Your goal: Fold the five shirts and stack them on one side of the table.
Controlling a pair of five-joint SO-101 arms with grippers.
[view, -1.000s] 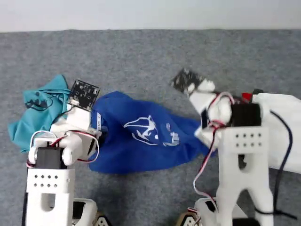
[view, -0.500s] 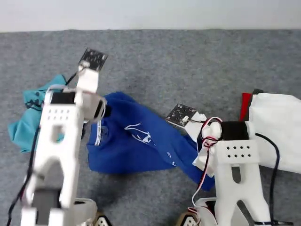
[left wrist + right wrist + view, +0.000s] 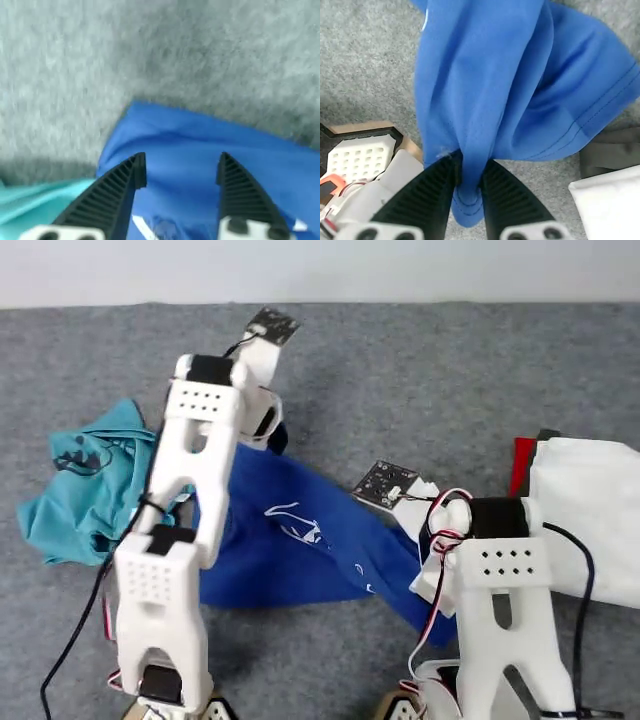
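Note:
A blue shirt (image 3: 300, 540) with a white print lies stretched across the middle of the grey table (image 3: 420, 370). My left arm extends to the far side, and its gripper (image 3: 182, 160) hangs open over the shirt's far left edge (image 3: 200, 145). My right gripper (image 3: 470, 167) is shut on a bunched corner of the blue shirt (image 3: 485, 75) at the near right. A crumpled teal shirt (image 3: 80, 480) lies at the left, beside the blue one. A white shirt (image 3: 590, 520) lies at the right edge on top of a red one (image 3: 522, 465).
The far half of the table is bare grey felt. A dark cloth (image 3: 610, 155) and the white shirt (image 3: 610, 210) lie close to my right gripper. The right arm's base (image 3: 500, 640) stands at the near edge.
The left arm swung from the shirt's near left side out to its far edge. The right arm pulled its corner of the blue shirt toward the near side, then held still.

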